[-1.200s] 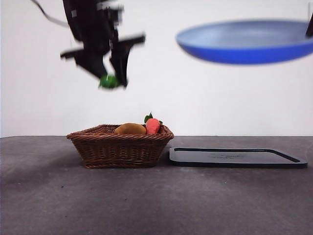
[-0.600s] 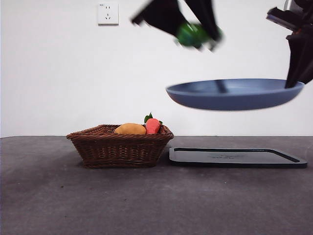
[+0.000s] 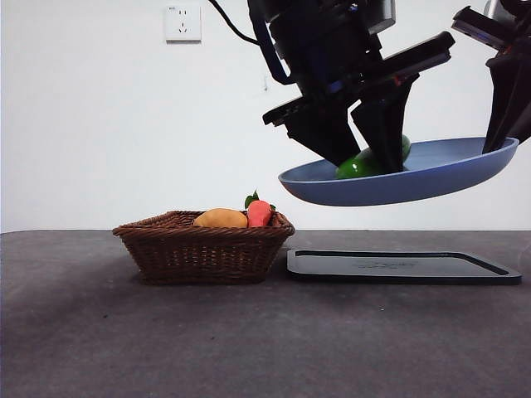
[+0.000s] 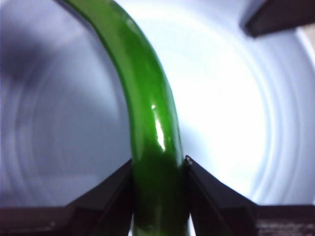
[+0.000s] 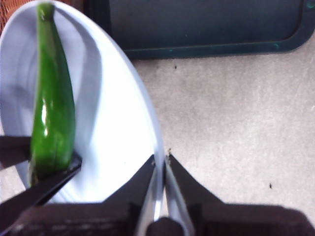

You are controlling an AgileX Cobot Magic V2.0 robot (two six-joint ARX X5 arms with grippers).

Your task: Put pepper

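The glossy green pepper (image 3: pixel 363 162) lies in the blue plate (image 3: pixel 448 178), which is held in the air above the black tray. My left gripper (image 3: pixel 365 153) reaches down into the plate and is shut on the pepper (image 4: pixel 152 147). The right wrist view shows the pepper (image 5: pixel 51 108) lengthwise along the plate's (image 5: pixel 118 123) inside. My right gripper (image 5: pixel 160 162) is shut on the plate's rim and holds it up from the right side (image 3: pixel 498 137).
A brown wicker basket (image 3: pixel 203 253) stands on the table at centre left with an orange-yellow fruit (image 3: pixel 221 218) and a red-orange fruit with green leaves (image 3: pixel 259 212) in it. A flat black tray (image 3: pixel 402 267) lies to its right, below the plate.
The left gripper has carried the pepper from high at the left across and down into the plate. The plate has come lower and tilted slightly.
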